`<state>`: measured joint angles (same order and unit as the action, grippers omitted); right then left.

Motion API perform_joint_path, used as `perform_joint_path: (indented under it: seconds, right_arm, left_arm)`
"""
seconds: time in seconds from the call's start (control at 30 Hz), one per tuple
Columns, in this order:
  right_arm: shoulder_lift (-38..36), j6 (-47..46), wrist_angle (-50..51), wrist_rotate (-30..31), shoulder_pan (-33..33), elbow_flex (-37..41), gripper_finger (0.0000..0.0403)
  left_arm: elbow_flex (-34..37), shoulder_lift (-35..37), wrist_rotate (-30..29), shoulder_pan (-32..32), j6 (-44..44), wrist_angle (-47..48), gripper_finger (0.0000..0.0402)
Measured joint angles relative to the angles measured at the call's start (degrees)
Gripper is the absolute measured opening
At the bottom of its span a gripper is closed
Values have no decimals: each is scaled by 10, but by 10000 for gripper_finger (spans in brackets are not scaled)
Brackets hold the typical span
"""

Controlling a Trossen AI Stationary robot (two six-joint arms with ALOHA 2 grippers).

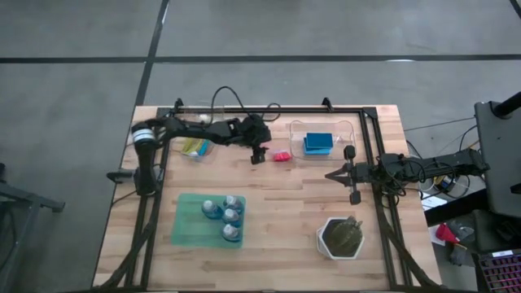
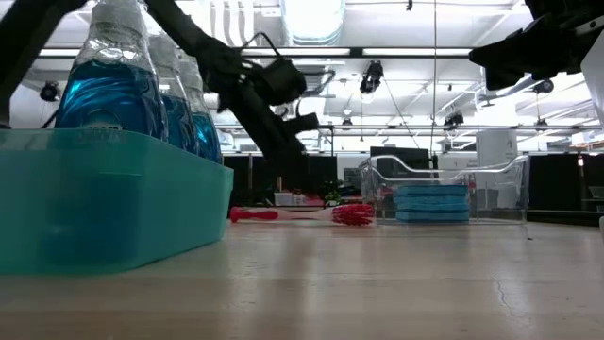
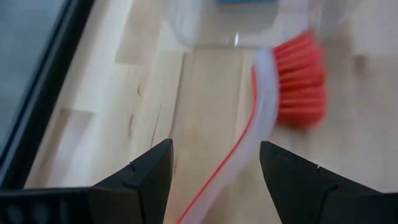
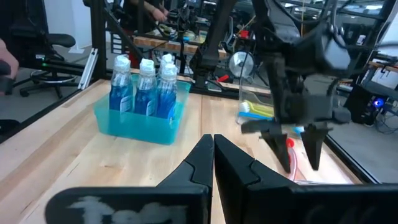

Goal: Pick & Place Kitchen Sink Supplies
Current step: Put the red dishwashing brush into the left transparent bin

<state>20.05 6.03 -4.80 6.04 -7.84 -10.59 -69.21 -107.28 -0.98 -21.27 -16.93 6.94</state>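
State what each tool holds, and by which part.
Nothing is held. The left tool stands open over the pink brush; the right tool is shut, empty.

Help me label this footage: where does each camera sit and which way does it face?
High: overhead, straight down; both arms, left gripper over pink brush.
Low: table height, level across; bottles in teal tray.
Left wrist: past open fingers at brush.
Right wrist: past shut fingers toward left arm.
Shared: brush.

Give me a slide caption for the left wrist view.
Open left gripper above the pink brush lying on the wooden table.
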Motion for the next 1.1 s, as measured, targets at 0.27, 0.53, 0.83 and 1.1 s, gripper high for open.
perform_joint_path:
  seconds: [0.27,0.53,0.83,1.1]
  right_arm:
    - [0,1,0,0,0,0,8]
    - [0,0,0,0,0,0,8]
    - [0,0,0,0,0,0,8]
    - [0,1,0,0,0,0,8]
  left_arm:
    - [-6,-49,-14,0,-26,27,231]
    - [-7,-54,-13,0,-22,36,192]
    - [-9,-50,-17,0,-43,72,28]
    - [-9,-23,-38,0,-46,116,48]
